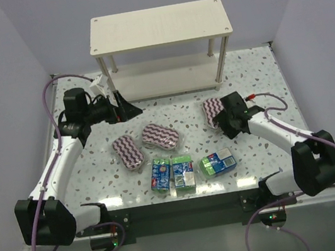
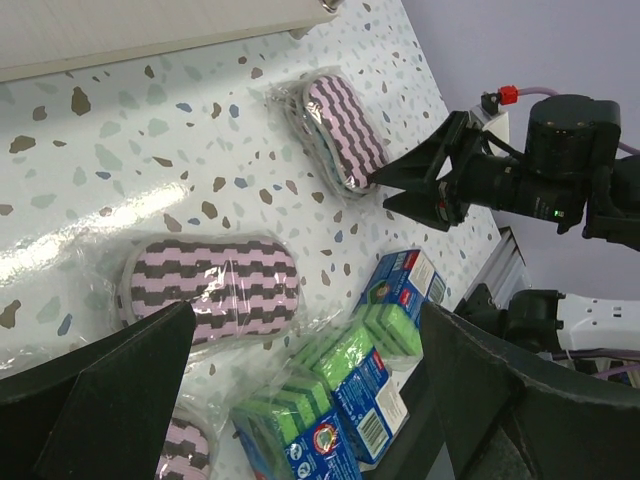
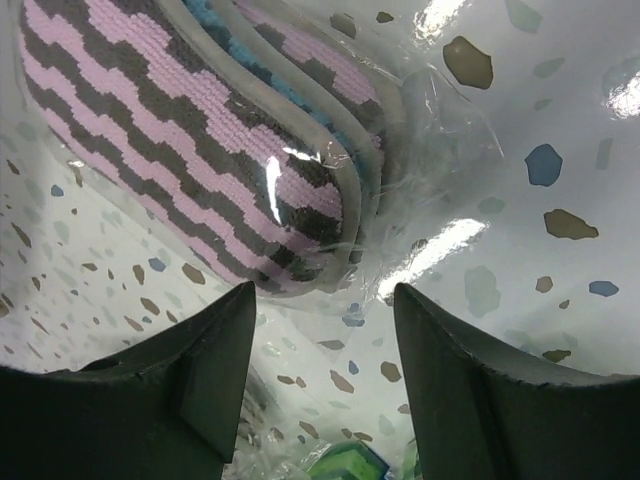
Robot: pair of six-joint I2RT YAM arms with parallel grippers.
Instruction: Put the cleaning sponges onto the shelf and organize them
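Six sponges (image 1: 128, 152) all down on the table (image 1: 256, 79), before the shelf (image 1: 158, 25) at the far edge. Three zigzag pads (image 1: 160, 136) mid-table, three green packs (image 1: 183, 172) by the near edge, labels unreadable. Right fingers (image 3: 200, 370) wide, the clear-wrapped right pad (image 3: 200, 140) just ahead, ungripped. Left fingers (image 2: 120, 400) wide, by the shelf's left legs.

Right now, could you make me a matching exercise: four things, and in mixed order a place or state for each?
1 shelf
2 right pincer
3 left pincer
4 green-and-blue packs

a open, at a zigzag pad's end
b near the table's front edge
c cream-white, at the far side
d open, by the shelf's left legs

Pairs: 1-c, 2-a, 3-d, 4-b
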